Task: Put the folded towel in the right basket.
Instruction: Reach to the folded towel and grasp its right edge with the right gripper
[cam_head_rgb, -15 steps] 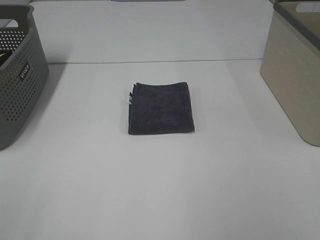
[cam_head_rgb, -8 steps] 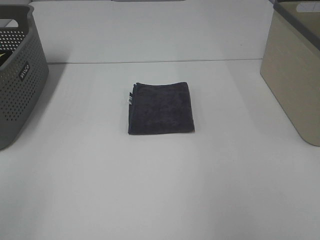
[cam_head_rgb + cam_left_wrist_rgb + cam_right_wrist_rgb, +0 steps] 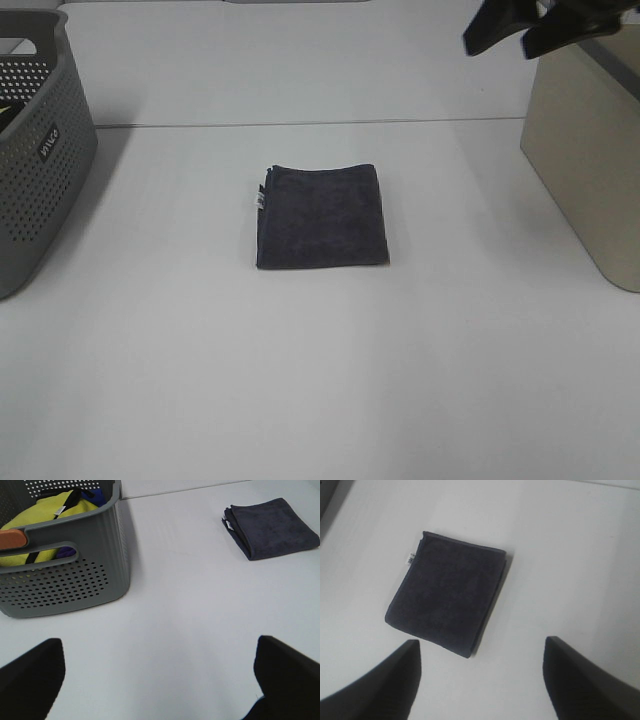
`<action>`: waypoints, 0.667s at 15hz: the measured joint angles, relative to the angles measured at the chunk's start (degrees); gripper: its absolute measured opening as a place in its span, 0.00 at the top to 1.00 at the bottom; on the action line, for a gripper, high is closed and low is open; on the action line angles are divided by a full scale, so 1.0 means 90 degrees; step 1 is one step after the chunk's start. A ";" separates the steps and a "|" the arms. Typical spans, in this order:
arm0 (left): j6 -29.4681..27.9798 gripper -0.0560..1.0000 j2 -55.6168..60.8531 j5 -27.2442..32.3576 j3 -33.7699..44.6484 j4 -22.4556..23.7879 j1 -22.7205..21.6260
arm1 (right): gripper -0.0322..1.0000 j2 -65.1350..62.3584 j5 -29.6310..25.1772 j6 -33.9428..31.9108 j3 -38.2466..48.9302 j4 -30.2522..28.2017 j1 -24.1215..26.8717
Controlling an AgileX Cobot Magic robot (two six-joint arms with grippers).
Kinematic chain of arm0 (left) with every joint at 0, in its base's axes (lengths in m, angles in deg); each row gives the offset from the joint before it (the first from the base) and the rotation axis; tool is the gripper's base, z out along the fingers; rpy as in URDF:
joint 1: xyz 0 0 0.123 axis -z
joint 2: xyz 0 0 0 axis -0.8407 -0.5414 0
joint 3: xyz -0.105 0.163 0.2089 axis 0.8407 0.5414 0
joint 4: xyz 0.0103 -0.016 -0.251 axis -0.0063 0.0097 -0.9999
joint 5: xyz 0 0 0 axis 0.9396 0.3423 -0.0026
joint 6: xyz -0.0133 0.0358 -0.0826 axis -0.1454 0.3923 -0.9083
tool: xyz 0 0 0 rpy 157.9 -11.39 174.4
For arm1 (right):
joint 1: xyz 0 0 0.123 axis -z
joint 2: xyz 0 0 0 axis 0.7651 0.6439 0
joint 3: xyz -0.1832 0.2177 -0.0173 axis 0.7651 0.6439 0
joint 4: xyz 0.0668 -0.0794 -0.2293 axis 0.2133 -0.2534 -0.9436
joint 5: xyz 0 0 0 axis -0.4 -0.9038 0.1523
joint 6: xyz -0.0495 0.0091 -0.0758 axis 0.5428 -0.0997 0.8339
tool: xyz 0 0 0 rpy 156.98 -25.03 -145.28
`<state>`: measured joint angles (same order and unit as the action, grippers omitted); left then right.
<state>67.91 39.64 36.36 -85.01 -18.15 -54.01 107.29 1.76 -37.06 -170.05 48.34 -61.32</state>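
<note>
The folded dark grey towel (image 3: 322, 216) lies flat on the white table, mid-centre. It also shows in the left wrist view (image 3: 271, 527) and the right wrist view (image 3: 447, 598). The right basket (image 3: 590, 150) is beige and stands at the table's right edge. My right gripper (image 3: 510, 30) is open and empty, high above the table near the basket's top left corner; its two fingertips (image 3: 385, 680) are off to the right of the towel. My left gripper (image 3: 160, 680) is open and empty, high over the table, out of the exterior view.
A grey perforated basket (image 3: 40, 150) stands at the left edge, holding yellow and blue cloths (image 3: 45, 520). The white table (image 3: 320, 380) stretches bare between the towel and the front edge.
My right gripper has come into the exterior view at the top right, beside the beige basket. The towel and both baskets have not moved.
</note>
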 joint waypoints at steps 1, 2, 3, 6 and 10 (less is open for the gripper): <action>0.0000 0.02 0.0000 0.0000 0.0000 0.0000 0.0000 | 0.33 0.0420 0.0000 0.0000 -0.0191 0.0006 -0.0197; 0.0000 0.02 0.0000 0.0000 0.0000 0.0000 0.0000 | 0.34 0.1178 -0.0045 -0.0185 -0.0490 0.0051 -0.0344; 0.0000 0.02 0.0000 0.0000 0.0000 0.0000 0.0000 | 0.34 0.1362 -0.0051 -0.0261 -0.0573 0.0070 -0.0344; 0.0000 0.02 0.0000 0.0000 0.0000 0.0000 0.0000 | 0.34 0.2432 -0.0267 -0.0490 -0.1210 0.0153 -0.0344; 0.0000 0.02 0.0000 0.0000 0.0000 0.0000 0.0000 | 0.34 0.3775 -0.0949 -0.0528 -0.2336 0.0745 -0.0223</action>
<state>67.91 39.64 36.36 -85.01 -18.15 -54.01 141.27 -6.78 -41.82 -191.08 55.05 -63.32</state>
